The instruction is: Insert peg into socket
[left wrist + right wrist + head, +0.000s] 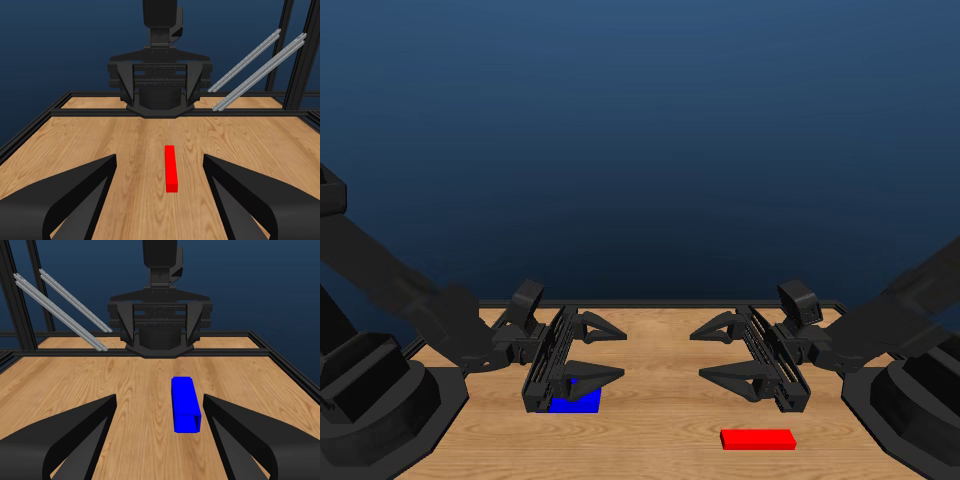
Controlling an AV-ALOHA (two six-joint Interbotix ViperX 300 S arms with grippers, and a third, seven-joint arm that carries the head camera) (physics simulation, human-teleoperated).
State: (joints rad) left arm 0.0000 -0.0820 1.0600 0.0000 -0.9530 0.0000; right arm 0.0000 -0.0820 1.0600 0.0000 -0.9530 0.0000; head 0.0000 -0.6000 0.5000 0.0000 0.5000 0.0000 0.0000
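We have both arms hovering over the wooden table with nothing picked up yet. Our left gripper has its jaws spread wide and empty, and our right gripper matches it, wide and empty too. In the head view the socket lies on the table at about 7 o'clock from centre, partly hidden under the right gripper; the peg lies flat at about 5 o'clock, below and nearer the camera than the left gripper. Neither touches a jaw. The step in hand, as we judge it, is the two grasps: left arm for the red bar, right arm for the blue block. To do it well we should lower each gripper straight over its piece, straddle the narrow width near one end, and leave the socket's open end and the peg's far end free for mating.
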